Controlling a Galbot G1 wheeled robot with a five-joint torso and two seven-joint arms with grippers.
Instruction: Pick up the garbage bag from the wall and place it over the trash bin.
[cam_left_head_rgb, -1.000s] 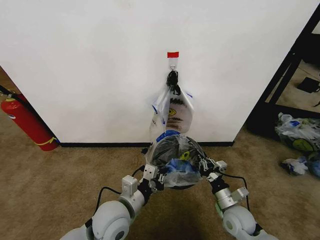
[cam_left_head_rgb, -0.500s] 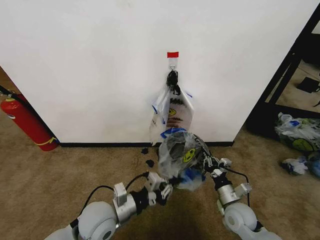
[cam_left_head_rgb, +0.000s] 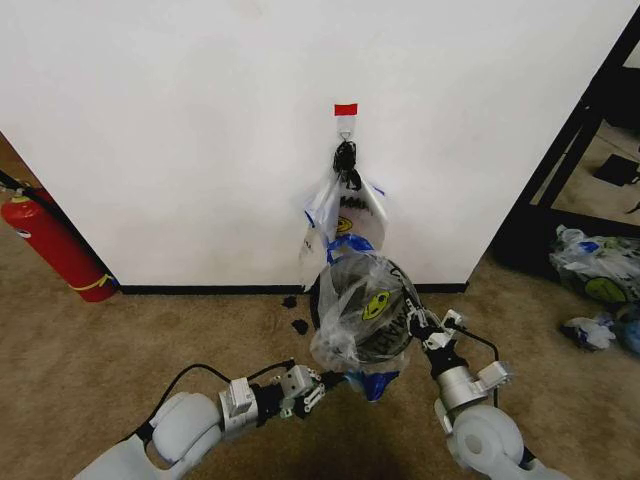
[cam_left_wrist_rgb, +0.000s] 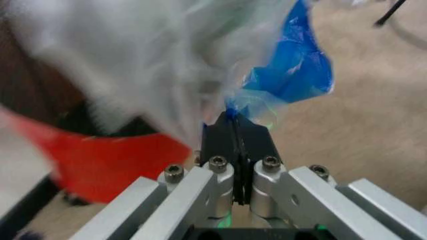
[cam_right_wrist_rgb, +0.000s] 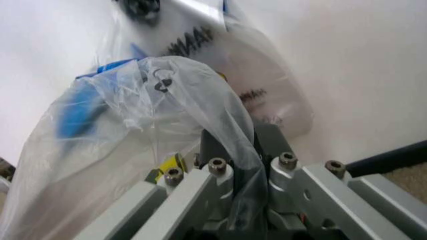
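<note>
Change since earlier: the left gripper (cam_left_head_rgb: 322, 385) has drawn back and down toward the robot, and the trash bin (cam_left_head_rgb: 392, 340) with the garbage bag (cam_left_head_rgb: 362, 312) on it now leans, mouth turned toward the robot, where before it stood level between both grippers.
Garbage bag: translucent, with a yellow smiley; it is stretched over the mouth and upper side of the trash bin, on the carpet (cam_left_head_rgb: 120, 360) just before the black baseboard (cam_left_head_rgb: 200, 289). A blue handle part (cam_left_head_rgb: 372, 384) hangs below the bin on the near side.
Trash bin: black mesh seen through the plastic; tilted. From the left wrist its red base (cam_left_wrist_rgb: 107, 160) shows beside the bag (cam_left_wrist_rgb: 133, 65).
Left gripper: low, on the near-left of the bin; its black fingers (cam_left_wrist_rgb: 220, 137) are pressed together on a thin edge of the bag by the blue handle (cam_left_wrist_rgb: 293, 75).
Right gripper: (cam_left_head_rgb: 428, 328) at the right side of the bin; in its wrist view the plastic (cam_right_wrist_rgb: 167, 100) passes between its fingers (cam_right_wrist_rgb: 217, 145), which pinch it.
Wall: (cam_left_head_rgb: 180, 120) white, with a hook under red tape (cam_left_head_rgb: 345, 109); more smiley bags (cam_left_head_rgb: 345, 215) hang there from a black knot (cam_left_head_rgb: 345, 157), behind the bin.
Other things: a red fire extinguisher (cam_left_head_rgb: 55, 245) stands at the wall on the left; stuffed clear bags (cam_left_head_rgb: 595, 270) lie on the carpet at the right.
</note>
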